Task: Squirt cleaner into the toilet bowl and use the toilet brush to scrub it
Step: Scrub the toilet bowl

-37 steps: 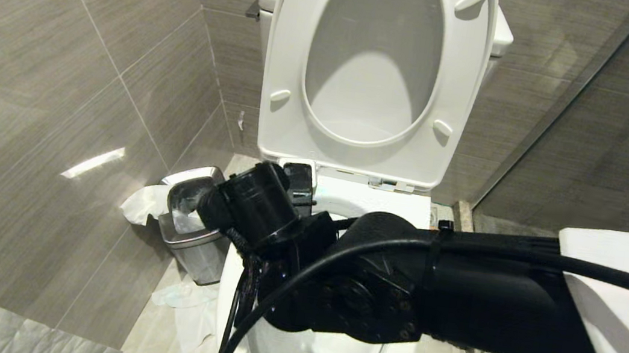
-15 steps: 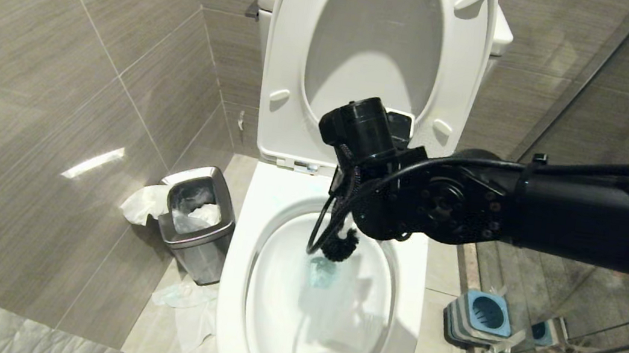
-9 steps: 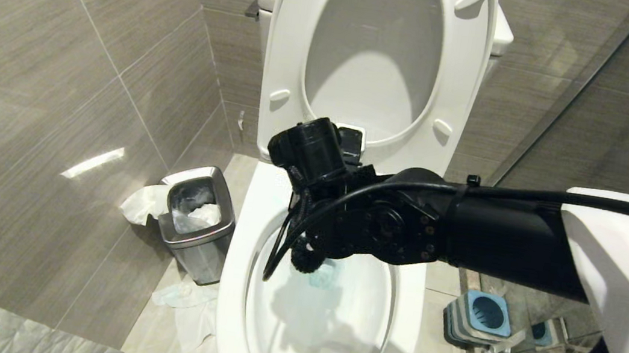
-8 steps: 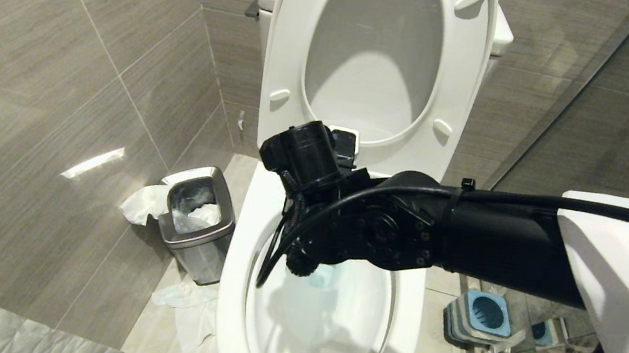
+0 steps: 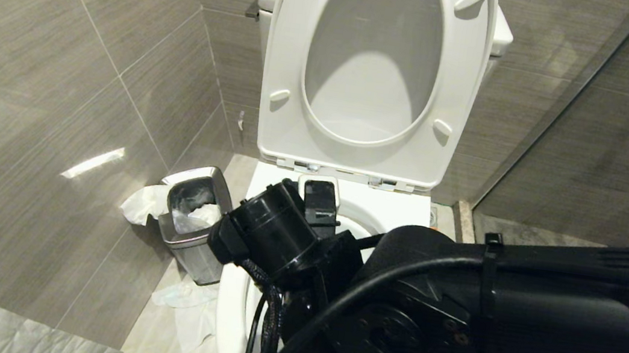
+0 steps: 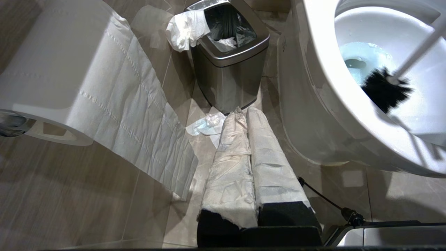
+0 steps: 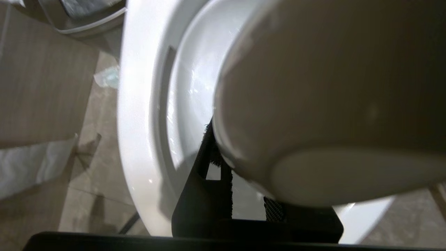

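Your right gripper (image 7: 244,184) is clamped on the rounded end of the toilet brush (image 6: 386,89), whose white handle fills the space directly ahead of its fingers. Below the gripper lies the toilet bowl (image 5: 230,305); the black bristle head sits inside it, against the near inner wall, just beside the pale blue cleaner (image 6: 359,61) tinting the water. Your left gripper (image 6: 258,167) is parked low beside the bowl, jaws closed and empty, pointing toward the steel bin (image 6: 230,66).

Toilet bowl (image 5: 230,305) mostly behind arm
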